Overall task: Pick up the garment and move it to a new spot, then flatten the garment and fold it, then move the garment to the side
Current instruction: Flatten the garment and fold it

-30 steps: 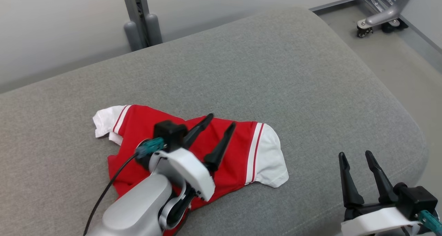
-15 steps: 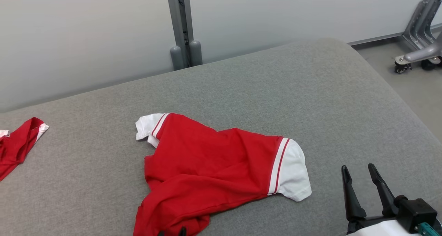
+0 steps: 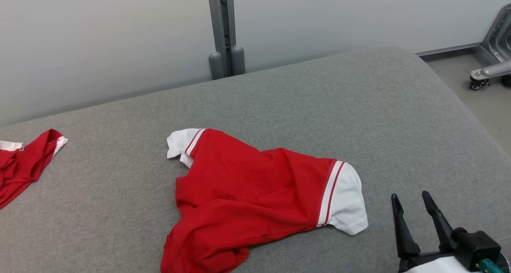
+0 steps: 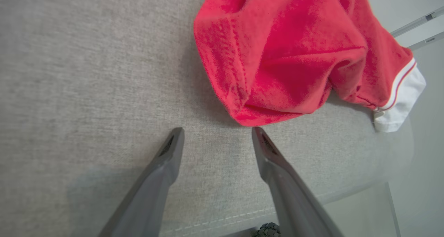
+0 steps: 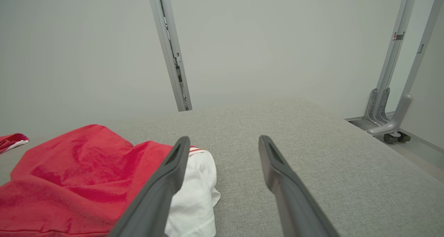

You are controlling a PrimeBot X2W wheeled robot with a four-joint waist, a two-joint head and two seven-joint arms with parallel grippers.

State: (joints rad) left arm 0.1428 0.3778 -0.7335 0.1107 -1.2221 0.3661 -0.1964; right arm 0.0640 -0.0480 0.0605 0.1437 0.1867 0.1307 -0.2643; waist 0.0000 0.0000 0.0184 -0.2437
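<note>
Far out to the left of both tools, a second red garment (image 3: 24, 161) with a white-trimmed edge lies crumpled on the grey cushion (image 3: 359, 105), well apart from everything else. In the left wrist view, the left tool (image 4: 216, 133) has its two dark fingers spread apart with nothing between them, and they hang over bare cushion fabric near the cushion's stitched edge. The bunched lower end of the red shirt (image 3: 255, 193) lies just beyond the tip of that view's right-hand finger. The view does not settle whether cloth and fingertip touch. The shirt lies loosely spread and rumpled near the middle of the cushion. Its body is folded over itself at the near end, and one small white sleeve (image 3: 181, 141) points away at the far left. The other white sleeve (image 3: 345, 199), set off by red and white stripes, reaches toward the right tool (image 3: 410, 196). That tool sits to the right of the shirt, near the striped sleeve but apart from it, with bare cushion showing between them in the head view. Its fingers point away from the robot and stand wide apart, holding nothing. In the right wrist view, the striped sleeve lies just past that view's left finger, and only grey fabric shows between and ahead of the two tips. Beyond the cushion, ahead of the tools, a metal post (image 3: 223, 25) rises against the pale wall (image 3: 100, 45). Off to the right of the right tool, a wheeled frame leg (image 3: 489, 71) stands on the floor.
</note>
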